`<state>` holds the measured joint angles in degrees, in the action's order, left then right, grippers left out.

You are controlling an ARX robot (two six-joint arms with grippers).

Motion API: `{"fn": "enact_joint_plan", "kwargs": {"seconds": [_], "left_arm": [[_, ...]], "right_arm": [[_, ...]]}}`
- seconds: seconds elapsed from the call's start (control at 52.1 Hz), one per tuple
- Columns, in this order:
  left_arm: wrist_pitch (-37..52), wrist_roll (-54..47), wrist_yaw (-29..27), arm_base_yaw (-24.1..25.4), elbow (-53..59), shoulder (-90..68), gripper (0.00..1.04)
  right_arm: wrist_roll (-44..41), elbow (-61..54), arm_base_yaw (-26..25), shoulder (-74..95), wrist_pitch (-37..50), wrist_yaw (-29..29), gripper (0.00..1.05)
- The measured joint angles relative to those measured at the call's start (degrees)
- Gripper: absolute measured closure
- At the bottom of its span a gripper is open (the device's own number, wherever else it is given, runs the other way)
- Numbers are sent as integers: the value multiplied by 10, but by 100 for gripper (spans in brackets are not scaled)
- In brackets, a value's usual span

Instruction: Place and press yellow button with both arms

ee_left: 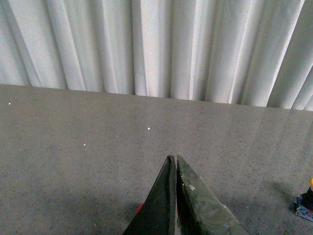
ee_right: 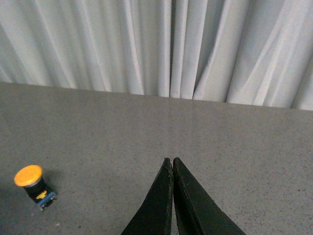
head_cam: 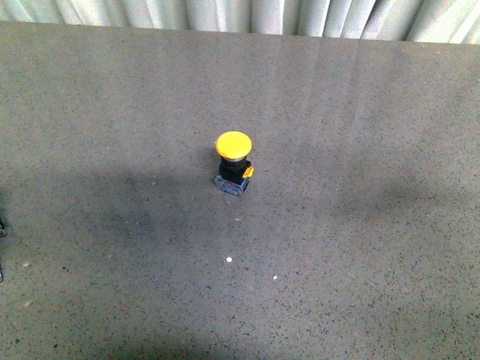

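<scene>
The yellow button (head_cam: pixel 234 163) stands upright near the middle of the grey table, its round yellow cap on a black body and a small bluish square base. Neither arm shows in the front view. In the right wrist view the yellow button (ee_right: pixel 33 186) stands off to one side, well apart from my right gripper (ee_right: pixel 172 160), which is shut with nothing between its jaws. My left gripper (ee_left: pixel 173 157) is shut and empty too. Only a sliver of the yellow button (ee_left: pixel 306 200) shows at the frame edge of the left wrist view.
The speckled grey table (head_cam: pixel 360 247) stretches all round the button. A pleated white curtain (head_cam: pixel 247 15) hangs behind its far edge. A few tiny white specks (head_cam: pixel 228 259) lie on the surface in front of the button.
</scene>
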<state>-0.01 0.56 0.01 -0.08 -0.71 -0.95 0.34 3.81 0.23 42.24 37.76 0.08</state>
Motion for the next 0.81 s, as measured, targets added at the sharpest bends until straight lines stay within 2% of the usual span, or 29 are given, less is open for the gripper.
{"fn": "enact_joint_plan", "kwargs": {"seconds": [0.23,0.806], "left_arm": [[0,0,0,0,0,0,103],[0,0,0,0,0,0,103]], "right_arm": [[0,-27,-1,-37,-7,0,103],[0,-28,-1,-253,-208,-1,103]]}}
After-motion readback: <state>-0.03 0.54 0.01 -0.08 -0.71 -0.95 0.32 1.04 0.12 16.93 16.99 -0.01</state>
